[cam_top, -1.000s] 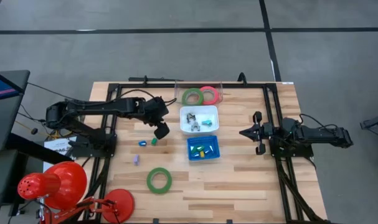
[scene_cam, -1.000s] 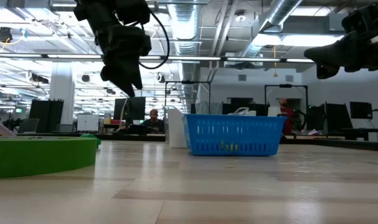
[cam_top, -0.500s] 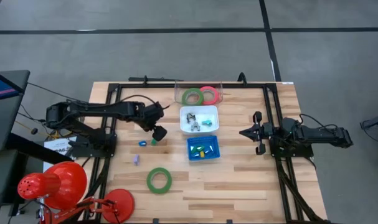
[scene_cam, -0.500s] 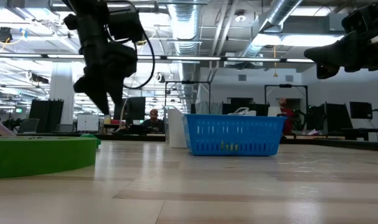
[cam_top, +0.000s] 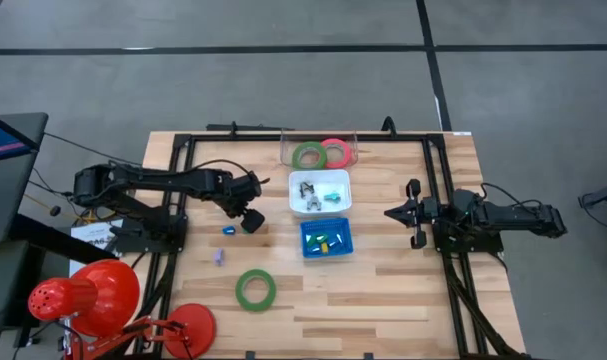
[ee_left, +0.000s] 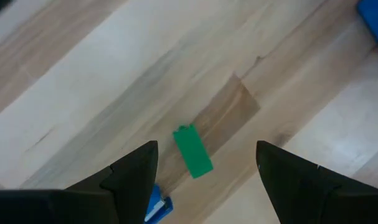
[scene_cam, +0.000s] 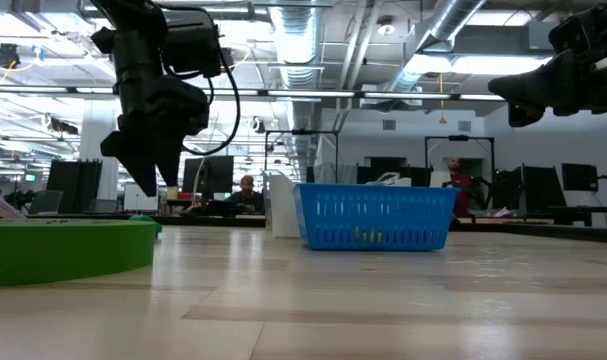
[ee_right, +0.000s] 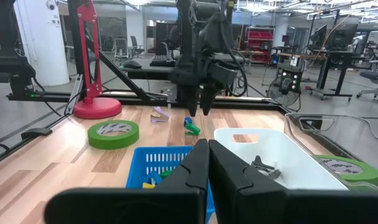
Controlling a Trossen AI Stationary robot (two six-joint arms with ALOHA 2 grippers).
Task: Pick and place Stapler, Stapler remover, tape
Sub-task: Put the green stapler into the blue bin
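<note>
overhead, table-level, two wrist views

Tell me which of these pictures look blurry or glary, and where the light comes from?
Low view: the near green tape ring and the tabletop in front are soft, while the blue basket is sharper; ceiling lights glare behind. Left wrist view: the left gripper is dark against the bright wood, and the green piece is a little soft. High view: even light, faint shadows.
</note>
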